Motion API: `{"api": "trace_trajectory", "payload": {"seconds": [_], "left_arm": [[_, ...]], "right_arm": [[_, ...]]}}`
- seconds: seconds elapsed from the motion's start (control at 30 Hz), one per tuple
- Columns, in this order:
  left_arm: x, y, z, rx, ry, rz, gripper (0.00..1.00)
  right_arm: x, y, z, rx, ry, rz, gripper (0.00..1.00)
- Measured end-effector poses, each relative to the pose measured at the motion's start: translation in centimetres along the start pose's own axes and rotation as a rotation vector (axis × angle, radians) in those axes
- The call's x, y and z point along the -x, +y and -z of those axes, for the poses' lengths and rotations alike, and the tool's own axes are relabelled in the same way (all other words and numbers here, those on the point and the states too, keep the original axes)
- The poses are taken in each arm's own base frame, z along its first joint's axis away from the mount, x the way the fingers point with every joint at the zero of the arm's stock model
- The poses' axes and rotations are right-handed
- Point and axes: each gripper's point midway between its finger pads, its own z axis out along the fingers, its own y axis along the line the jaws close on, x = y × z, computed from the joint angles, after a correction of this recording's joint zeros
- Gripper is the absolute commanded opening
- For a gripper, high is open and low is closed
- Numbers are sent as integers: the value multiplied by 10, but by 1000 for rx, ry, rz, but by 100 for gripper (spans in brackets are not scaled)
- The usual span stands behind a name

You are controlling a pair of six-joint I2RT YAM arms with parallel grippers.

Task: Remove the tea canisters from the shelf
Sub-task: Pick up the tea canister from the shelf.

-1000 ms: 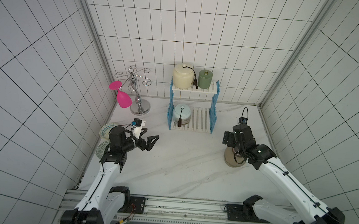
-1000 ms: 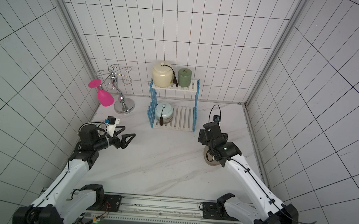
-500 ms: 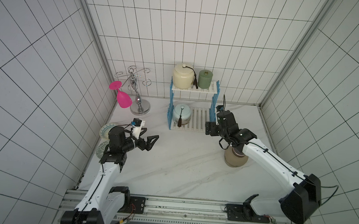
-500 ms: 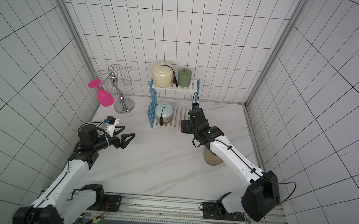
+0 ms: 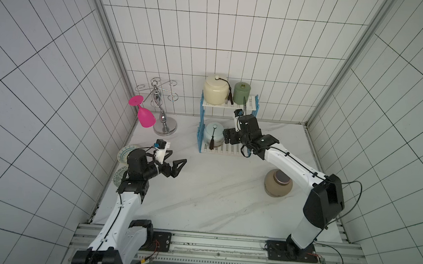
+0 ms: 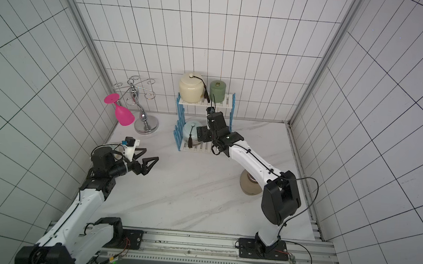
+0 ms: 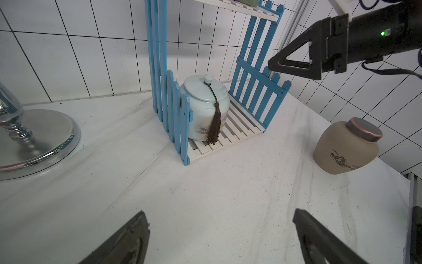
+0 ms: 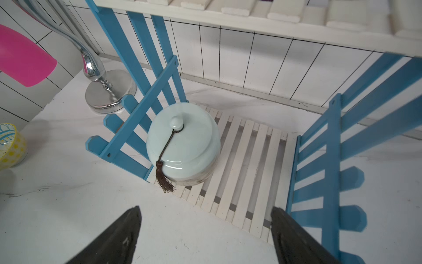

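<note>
Pale blue canister (image 8: 182, 146) upright on lower tier of shelf (image 8: 246, 164), knob up, tassel frontward; left and right jaws apart

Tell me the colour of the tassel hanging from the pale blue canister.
Dark brown tassel; the left wrist view shows it best.

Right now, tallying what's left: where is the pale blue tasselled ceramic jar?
In both top views the jar stands on the lower tier of the blue-sided shelf, left end.
</note>
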Motion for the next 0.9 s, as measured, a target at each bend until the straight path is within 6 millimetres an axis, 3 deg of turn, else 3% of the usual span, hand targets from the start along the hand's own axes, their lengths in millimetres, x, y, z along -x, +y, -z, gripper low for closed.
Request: {"api": "trace_trajectory", "payload": {"seconds": [0.23, 0.63, 0.9], "left_arm": [[1, -1, 1, 0, -4, -3, 99], [1, -1, 1, 1, -5, -5, 99], [2, -1, 1, 1, -6, -6, 99]], "right_arm": [[12, 12, -34, 32, -11, 7, 85], [9, 22, -88, 45, -16, 9, 73], [7, 26, -111, 50, -21, 11, 62]]}}
